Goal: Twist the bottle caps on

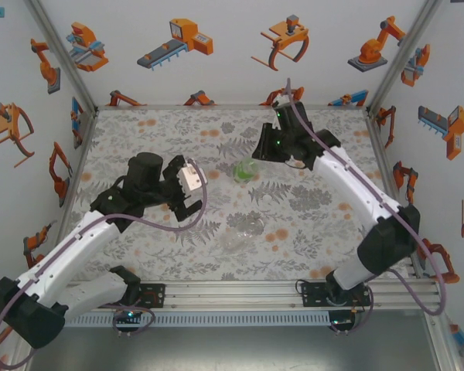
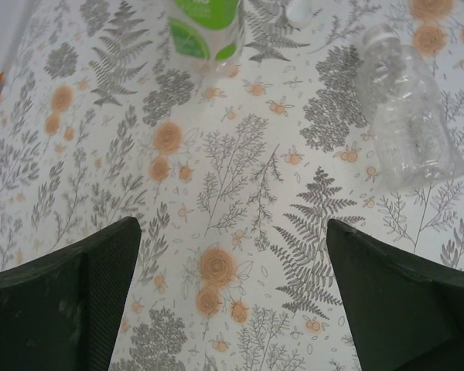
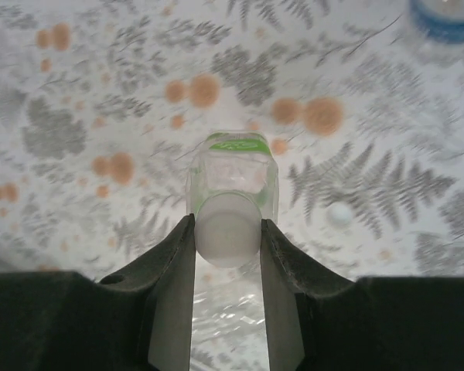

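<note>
Bench: green bottle hangs tilted above the mat, right hand clamped on its white cap, so capping looks under way. Clear bottle lies near the green bottle, seemingly uncapped. Left hand open, empty. Loose cap beside the green bottle.

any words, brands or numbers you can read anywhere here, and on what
No text can be read in these views.
Green-labelled clear plastic bottle: green and white shapes on the label, any print too blurred to read.
Blue-labelled clear plastic bottle: label blurred and cut off by the frame edge, unreadable.
Orange robot-arm pictures on the white walls: drawings without words.
</note>
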